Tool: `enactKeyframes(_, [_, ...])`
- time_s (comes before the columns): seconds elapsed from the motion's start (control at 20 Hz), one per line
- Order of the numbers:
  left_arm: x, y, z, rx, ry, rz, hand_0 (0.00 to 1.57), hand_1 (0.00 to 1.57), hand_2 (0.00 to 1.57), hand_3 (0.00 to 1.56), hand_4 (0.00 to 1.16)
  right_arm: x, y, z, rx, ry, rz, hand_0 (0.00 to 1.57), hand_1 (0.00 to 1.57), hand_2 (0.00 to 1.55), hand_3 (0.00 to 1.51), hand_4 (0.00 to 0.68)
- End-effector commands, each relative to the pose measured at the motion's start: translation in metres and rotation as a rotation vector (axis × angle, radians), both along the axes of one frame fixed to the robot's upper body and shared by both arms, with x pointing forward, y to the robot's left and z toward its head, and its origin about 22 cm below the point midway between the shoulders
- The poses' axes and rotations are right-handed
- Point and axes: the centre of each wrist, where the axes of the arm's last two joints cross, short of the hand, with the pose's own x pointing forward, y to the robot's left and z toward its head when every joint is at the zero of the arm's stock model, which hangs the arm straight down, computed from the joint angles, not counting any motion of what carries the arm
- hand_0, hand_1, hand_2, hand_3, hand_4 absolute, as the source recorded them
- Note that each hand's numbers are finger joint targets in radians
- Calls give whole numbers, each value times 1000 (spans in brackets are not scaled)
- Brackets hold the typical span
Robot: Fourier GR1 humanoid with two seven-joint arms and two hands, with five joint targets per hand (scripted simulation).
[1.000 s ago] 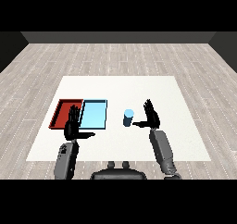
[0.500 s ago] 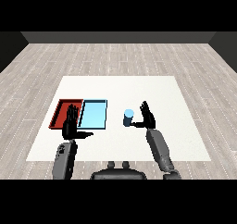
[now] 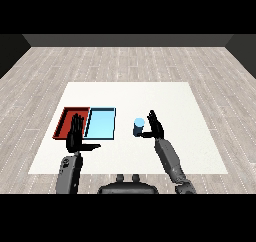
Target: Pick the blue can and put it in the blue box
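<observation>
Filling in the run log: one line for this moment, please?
phase: reach | right hand: open beside blue can | can: upright on table | left hand: open | blue tray: no can inside

Two grey forearms, each ending in a black hand with slender fingers and a thumb. The left hand (image 3: 75, 138) sits on a blocky grey forearm (image 3: 68, 173) with darker panel edges; the right hand (image 3: 156, 128) joins a tapered grey forearm (image 3: 170, 158).
</observation>
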Motion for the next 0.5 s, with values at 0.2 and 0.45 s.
enactKeyframes(0.2, [-3, -12, 5, 3, -16, 4, 0, 0, 0, 0, 0, 2, 14, -22, 3, 9, 10, 0, 0, 0, 0, 0])
enactKeyframes(0.45, [-6, -12, -3, 4, -6, 14, 0, 0, 0, 0, 0, 25, 30, -3, -9, 2, 1, 0, 0, 0, 0, 0])
